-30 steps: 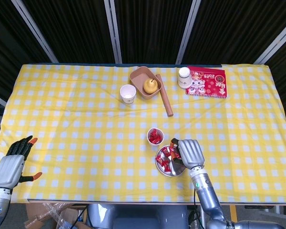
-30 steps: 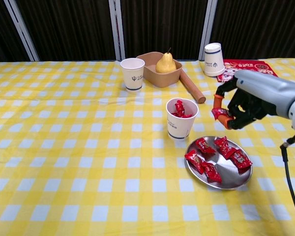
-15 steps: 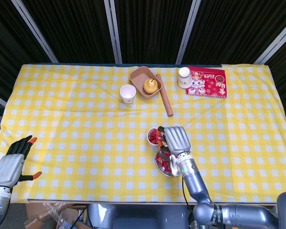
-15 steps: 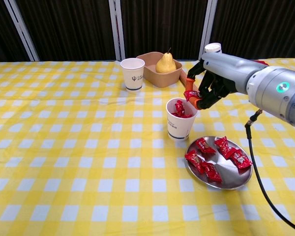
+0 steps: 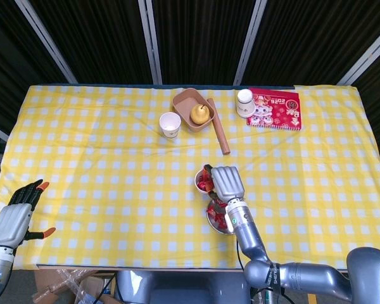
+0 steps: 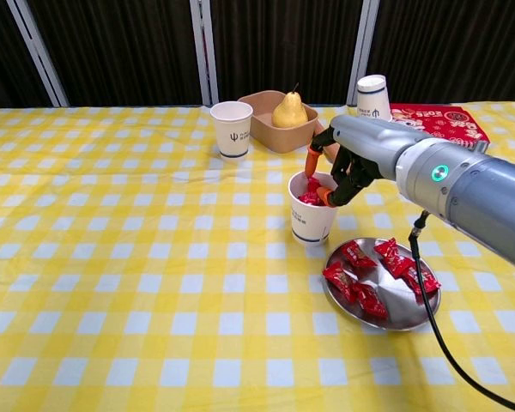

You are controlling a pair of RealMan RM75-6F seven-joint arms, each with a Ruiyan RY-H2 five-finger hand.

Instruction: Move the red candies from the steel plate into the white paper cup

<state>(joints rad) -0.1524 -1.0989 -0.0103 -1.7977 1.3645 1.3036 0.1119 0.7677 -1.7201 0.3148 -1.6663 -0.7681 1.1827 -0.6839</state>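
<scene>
The right hand (image 6: 336,167) hangs just over the mouth of the white paper cup (image 6: 312,221), with its orange fingertips (image 6: 312,160) a little apart and pointing down into the cup; I cannot tell from either view whether a candy is between them. Under everything lies the yellow checked tablecloth (image 6: 112,257). In front of this hand and slightly to the outer side sits the steel plate (image 6: 403,309) with the red candies (image 6: 360,296) on it (some more red candies are already inside the cup). Behind the hand, further up the table, there is a brown tray (image 6: 279,133) holding a pear (image 6: 289,112), and a wooden rolling pin (image 5: 218,125) lies beside the tray. A red booklet (image 6: 438,120) is behind the hand on the outer side, with an upside-down paper cup (image 6: 372,104) next to it, and a second upright paper cup (image 6: 232,129) stands to the inner side of the tray. Far across the table, the left hand (image 5: 16,218) rests near the front edge with its fingers spread and holding nothing.
</scene>
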